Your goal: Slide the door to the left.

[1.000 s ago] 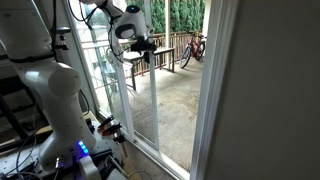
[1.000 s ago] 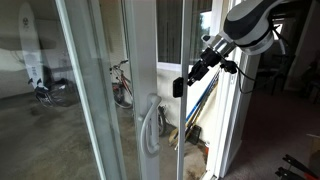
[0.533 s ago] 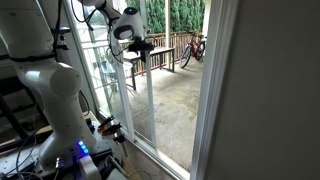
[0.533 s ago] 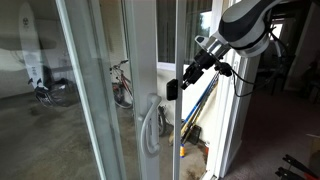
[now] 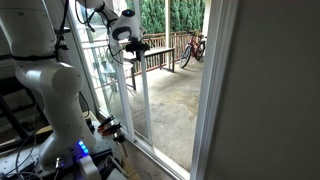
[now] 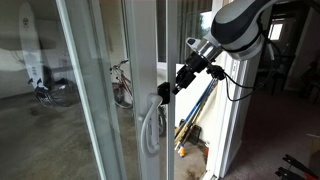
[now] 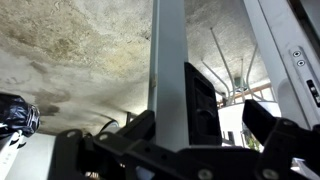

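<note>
The door [image 6: 146,45] stands with its white upright edge [image 7: 168,60] at the opening onto the patio. Its handle [image 6: 150,125] sits on that edge, just below the gripper [image 6: 169,88]. In the wrist view the fingers [image 7: 203,100] stand wide apart with nothing gripped between them. They lie on either side of the upright edge, and the nearer one seems to rest flat against it. The step in hand therefore looks like a sideways shove, not a grasp.

To do it well, I judge the push should run level and straight along the track, with the flat of the finger bearing on the upright edge rather than its tip. Any drift towards the glass or away from it could let the finger slip off so narrow a strip. The contact is above the handle on a tall panel, so a slow, steady push suits better than a jab — a jab might rack the frame.

Much is hidden. The top of the upright edge is cut off in every view. The glass beside it is hard to tell from its reflections. I cannot tell how firmly the finger presses on the upright edge. In an exterior view the gripper [image 5: 138,46] is only a small dark shape at the upright edge.
</note>
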